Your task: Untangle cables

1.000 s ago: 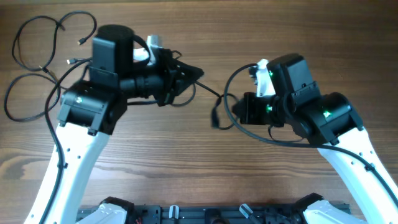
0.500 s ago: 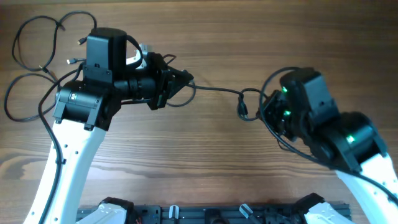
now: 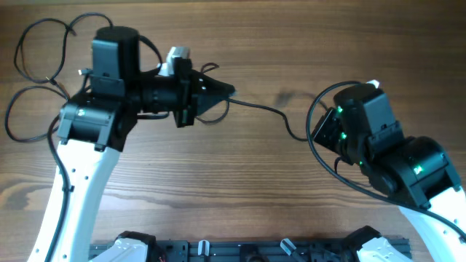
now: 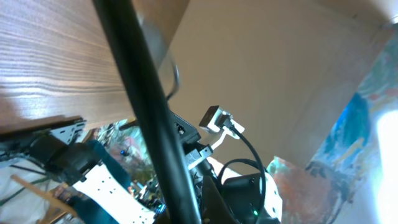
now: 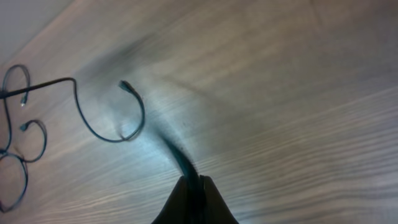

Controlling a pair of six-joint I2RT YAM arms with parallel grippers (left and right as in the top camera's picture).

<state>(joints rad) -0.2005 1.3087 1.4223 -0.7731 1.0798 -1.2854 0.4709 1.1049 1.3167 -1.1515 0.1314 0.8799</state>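
A cable is pinched in the closed right tool. A thin cord is gripped by the closed left tool, trailing toward four o'clock.

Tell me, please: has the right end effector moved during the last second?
Yes. In the overhead view the right end effector has moved rightward, away from the middle of the base rail at the bottom edge, shut on a cable.

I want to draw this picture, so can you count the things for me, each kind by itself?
Robot arms: 2 (left arm, right arm)
Stretched cable: 1
Tangled cable bunch: 1 (cords inside too knotted to count)
Wooden table: 1
Total: 5
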